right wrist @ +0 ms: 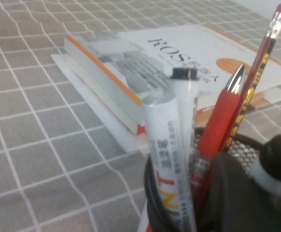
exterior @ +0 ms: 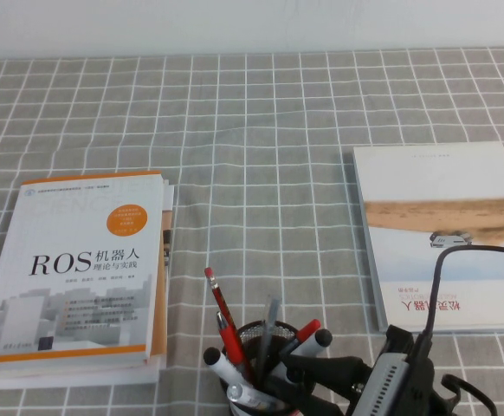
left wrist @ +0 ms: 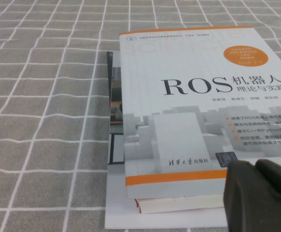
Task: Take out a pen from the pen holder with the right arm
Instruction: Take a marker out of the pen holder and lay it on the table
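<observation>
ROS book stack (exterior: 79,277) left, pale book (exterior: 447,234) right, on grey checked cloth (exterior: 261,173)

Pens (exterior: 222,308) in holder (exterior: 254,332), between books (exterior: 79,269)

The right gripper (exterior: 321,371), at the near edge of the high view, is matte black; a pale grey ribbed strip (exterior: 376,386) runs along its body; a thin black cable (exterior: 440,269) loops above it; the left gripper (left wrist: 260,195), seen only from its own wrist, is a rounded matte black mass.

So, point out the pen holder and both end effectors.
pen holder (right wrist: 246,152): right wrist view, black mesh wall.
right end effector (exterior: 317,373): high view, front end at the holder.
left end effector (left wrist: 255,170): left wrist view, shut tips by ROS book (left wrist: 189,145).
</observation>
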Action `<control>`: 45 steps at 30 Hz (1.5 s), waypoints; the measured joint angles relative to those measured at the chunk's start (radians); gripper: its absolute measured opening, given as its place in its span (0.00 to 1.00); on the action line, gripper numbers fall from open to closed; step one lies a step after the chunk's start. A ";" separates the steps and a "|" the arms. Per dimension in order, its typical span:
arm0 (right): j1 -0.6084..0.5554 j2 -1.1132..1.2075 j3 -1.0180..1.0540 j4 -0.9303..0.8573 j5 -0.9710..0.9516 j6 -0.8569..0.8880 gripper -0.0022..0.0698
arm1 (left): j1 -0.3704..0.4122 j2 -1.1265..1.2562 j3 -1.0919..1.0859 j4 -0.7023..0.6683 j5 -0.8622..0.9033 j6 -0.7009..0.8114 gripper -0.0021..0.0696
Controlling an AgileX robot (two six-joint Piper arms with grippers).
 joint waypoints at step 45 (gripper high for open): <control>-0.168 -0.455 -0.550 0.070 1.000 -0.069 0.17 | 0.000 0.000 0.000 0.000 0.000 0.000 0.02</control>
